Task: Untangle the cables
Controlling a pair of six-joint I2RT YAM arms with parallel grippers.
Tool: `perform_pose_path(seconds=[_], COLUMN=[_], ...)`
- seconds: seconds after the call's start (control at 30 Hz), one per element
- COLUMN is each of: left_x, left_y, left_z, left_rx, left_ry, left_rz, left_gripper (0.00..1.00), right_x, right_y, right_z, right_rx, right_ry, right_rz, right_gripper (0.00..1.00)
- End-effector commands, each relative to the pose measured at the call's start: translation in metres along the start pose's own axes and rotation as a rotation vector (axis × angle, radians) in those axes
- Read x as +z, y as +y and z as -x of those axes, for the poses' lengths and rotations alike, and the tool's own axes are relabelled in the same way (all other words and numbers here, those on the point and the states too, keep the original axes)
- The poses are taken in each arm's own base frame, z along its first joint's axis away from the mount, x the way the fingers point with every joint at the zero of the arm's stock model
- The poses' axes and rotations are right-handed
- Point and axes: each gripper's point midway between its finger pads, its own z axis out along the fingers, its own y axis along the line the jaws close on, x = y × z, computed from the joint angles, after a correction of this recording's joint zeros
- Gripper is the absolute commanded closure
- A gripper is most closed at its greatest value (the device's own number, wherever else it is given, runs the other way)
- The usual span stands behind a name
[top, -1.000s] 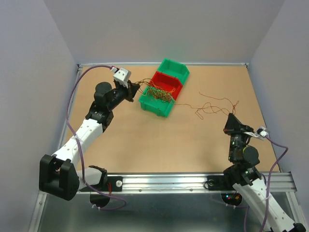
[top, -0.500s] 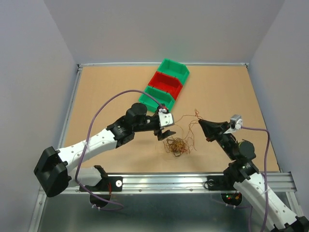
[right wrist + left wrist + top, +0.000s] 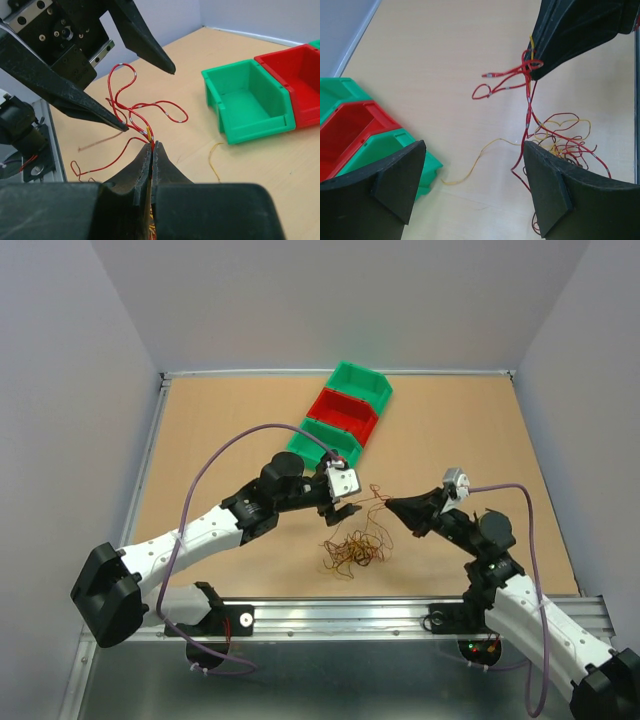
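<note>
Tan tabletop (image 3: 470, 420) fills the overhead view. The left gripper (image 3: 345, 504) and right gripper (image 3: 392, 504) meet almost tip to tip, and the cables (image 3: 350, 550) gather in a loose clump just nearer the bases than both, strands rising to the right tip. Three bins (image 3: 350, 405) sit beyond the left gripper.

From the left wrist, its jaws stand wide. The right gripper's tip is ahead and to the right, with red strands dropping from it past the right finger.

From the right wrist, the jaws are pinched tight on red and yellow wires. Their loops fan forward-left between the left gripper's spread fingers (image 3: 145, 47).

The left gripper looks nearer to take those loops.
</note>
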Motion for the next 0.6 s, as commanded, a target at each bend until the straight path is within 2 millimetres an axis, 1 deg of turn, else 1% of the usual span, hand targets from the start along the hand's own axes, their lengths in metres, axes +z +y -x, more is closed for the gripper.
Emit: perform_pose_path(seconds=[0.0,0.03,0.07,0.13,0.17,0.23,0.33,0.4,0.47,0.5,0.53,0.57], left_x=[-0.003,-0.003,-0.002,0.0,0.001,0.003,0.004,0.005,0.005,0.005,0.005,0.005], left_y=[0.009,0.009,0.007,0.005,0.003,0.001,-0.004,-0.006,-0.006,-0.005,-0.004,-0.003], left_z=[0.03,0.031,0.029,0.026,0.027,0.026,0.023,0.024,0.025,0.024,0.026,0.027], left_rx=[0.027,0.025,0.023,0.024,0.024,0.027,0.023,0.029,0.026,0.023,0.022,0.02], left_ry=[-0.085,-0.084,-0.08,-0.072,-0.07,-0.066,-0.056,-0.057,-0.057,-0.055,-0.056,-0.058], left_rz=[0.022,0.016,0.003,-0.01,-0.021,-0.041,-0.068,-0.084,-0.086,-0.083,-0.08,-0.074], left_gripper=[0.1,0.14,0.18,0.3,0.46,0.57,0.59,0.66,0.91,1.0,1.0,1.0], right_x=[0.01,0.011,0.012,0.013,0.013,0.013,0.013,0.014,0.014,0.015,0.015,0.015], right_y=[0.018,0.017,0.017,0.014,0.014,0.013,0.012,0.009,0.008,0.005,0.005,0.001], right_z=[0.048,0.045,0.046,0.046,0.046,0.046,0.046,0.045,0.046,0.046,0.045,0.047], right_rx=[-0.082,-0.074,-0.074,-0.071,-0.073,-0.07,-0.069,-0.067,-0.071,-0.07,-0.067,-0.07], right_ry=[-0.115,-0.105,-0.111,-0.112,-0.112,-0.117,-0.121,-0.12,-0.124,-0.124,-0.122,-0.129], right_rz=[0.094,0.093,0.093,0.081,0.081,0.073,0.066,0.054,0.047,0.035,0.034,0.015], right_gripper=[0.99,0.99,0.99,0.99,0.99,0.99,0.99,0.99,0.99,0.99,0.99,0.95])
